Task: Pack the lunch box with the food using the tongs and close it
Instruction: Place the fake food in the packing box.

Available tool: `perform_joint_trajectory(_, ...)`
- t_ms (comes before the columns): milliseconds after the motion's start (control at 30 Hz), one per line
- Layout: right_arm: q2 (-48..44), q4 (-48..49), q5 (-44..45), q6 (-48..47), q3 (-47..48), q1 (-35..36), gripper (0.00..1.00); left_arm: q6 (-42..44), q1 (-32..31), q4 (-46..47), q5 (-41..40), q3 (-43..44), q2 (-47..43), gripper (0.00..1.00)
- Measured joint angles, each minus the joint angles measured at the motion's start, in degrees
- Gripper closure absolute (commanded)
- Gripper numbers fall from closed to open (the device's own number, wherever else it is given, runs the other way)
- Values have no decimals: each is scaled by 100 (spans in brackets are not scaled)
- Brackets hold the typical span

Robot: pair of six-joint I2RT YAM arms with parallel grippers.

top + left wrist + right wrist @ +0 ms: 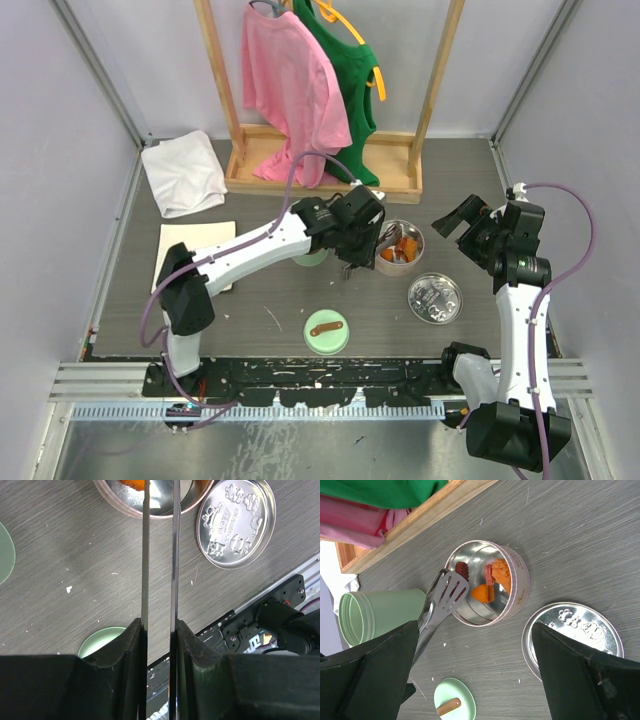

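Left jaws grip tongs (145, 570); lid (235, 522) possibly "Cha"

**Illumination and image quality in the three views.**
Light is bright, even and diffuse, coming from above. In the top external view the left arm (250, 250) casts only a faint, soft-edged shadow on the grey table (260, 300). The enclosure uprights (98, 68) lean outward toward the picture's edges, a wide-angle effect. In the left wrist view each arm of the tongs (145, 555) carries a pale specular streak. The embossed lid (235, 522) shows broad glare, and the left gripper (159, 625) is near black and soft. In the right wrist view the right gripper (475, 626) appears as dark, slightly blurred masses at the lower corners. The lunch box (520, 580) interior mirrors the light, and the table grain is sharp.
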Motion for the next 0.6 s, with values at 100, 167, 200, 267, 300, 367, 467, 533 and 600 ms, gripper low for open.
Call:
perform_joint_trajectory(100,0,-9,2,-13,0,0,0,52,0,-42,-7,153,151,72)
perform_joint_trajectory(167,0,-15,2,-20,0,0,0,72,0,-138,-7,304,280,70)
perform_joint_trajectory(200,0,-15,2,-20,0,0,0,74,0,-175,-7,361,330,69)
perform_joint_trajectory(267,0,-20,2,-22,2,0,0,79,0,-258,-13,450,404,67)
perform_joint_trajectory(300,0,-22,2,-22,2,0,0,79,0,-308,-22,472,420,65)
perform_joint_trajectory(367,0,-33,2,-22,2,0,0,94,0,-407,-63,505,422,62)
perform_joint_trajectory(467,0,-35,2,-22,2,0,0,129,0,-439,-129,531,415,60)
perform_joint_trajectory(533,0,-35,2,-22,2,0,0,168,0,-457,-162,531,404,61)
perform_joint_trajectory(600,0,-35,0,-22,2,0,0,203,0,-459,-179,531,363,62)
